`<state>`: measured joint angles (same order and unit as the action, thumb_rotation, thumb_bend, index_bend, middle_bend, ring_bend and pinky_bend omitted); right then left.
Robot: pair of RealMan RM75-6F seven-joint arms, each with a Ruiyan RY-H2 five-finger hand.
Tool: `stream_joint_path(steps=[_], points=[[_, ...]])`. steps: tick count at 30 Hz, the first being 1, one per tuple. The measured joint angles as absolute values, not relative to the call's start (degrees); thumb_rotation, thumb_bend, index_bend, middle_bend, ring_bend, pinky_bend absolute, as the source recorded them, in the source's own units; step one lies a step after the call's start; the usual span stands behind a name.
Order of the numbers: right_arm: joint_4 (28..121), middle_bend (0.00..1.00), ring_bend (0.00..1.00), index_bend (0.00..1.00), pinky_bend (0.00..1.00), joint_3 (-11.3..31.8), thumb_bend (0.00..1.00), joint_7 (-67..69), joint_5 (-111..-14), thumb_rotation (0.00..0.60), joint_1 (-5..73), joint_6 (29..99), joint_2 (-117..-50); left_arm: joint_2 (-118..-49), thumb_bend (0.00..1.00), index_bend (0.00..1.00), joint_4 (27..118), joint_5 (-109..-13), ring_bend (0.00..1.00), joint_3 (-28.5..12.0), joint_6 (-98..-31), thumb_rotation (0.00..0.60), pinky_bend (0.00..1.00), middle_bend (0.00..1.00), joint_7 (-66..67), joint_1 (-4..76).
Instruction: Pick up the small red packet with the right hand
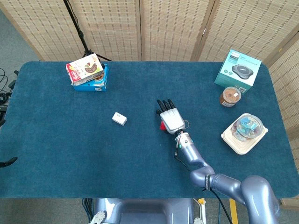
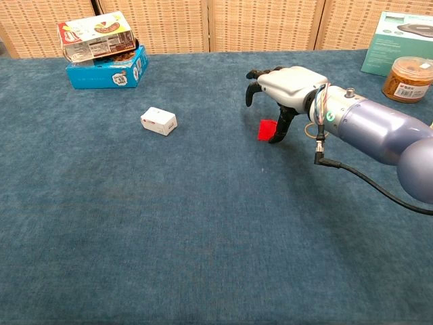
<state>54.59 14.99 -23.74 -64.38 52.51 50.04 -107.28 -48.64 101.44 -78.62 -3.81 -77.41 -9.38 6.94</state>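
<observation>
The small red packet (image 2: 268,128) is being approached, unheld beneath the spread fingers (image 2: 253,86) of the right hand (image 2: 287,84), and a closing pinch is judged next.

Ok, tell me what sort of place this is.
Probably a robot test setup, not a home: a table covered in blue cloth, woven folding screens as a backdrop, a black stand in front of them, and scattered groceries such as a snack box.
</observation>
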Motion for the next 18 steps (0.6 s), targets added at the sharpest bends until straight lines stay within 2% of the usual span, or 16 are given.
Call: stream_joint_path(steps=[14, 18], points=[[51.22, 0.00, 0.00, 0.28, 0.00, 14.66, 0.13, -23.82, -65.35, 0.600, 52.74, 50.64, -108.47, -48.70, 0.00, 0.00, 101.55, -78.51, 0.00, -3.84, -77.36, 0.600, 0.00, 0.00, -9.13, 6.98], [49.42, 0.01, 0.00, 0.29, 0.00, 14.29, 0.21, -24.43, -66.31, 0.600, 52.81, 51.55, -108.93, -48.69, 0.00, 0.00, 101.51, -78.46, 0.00, -3.87, -77.46, 0.600, 0.00, 0.00, -9.19, 6.92]])
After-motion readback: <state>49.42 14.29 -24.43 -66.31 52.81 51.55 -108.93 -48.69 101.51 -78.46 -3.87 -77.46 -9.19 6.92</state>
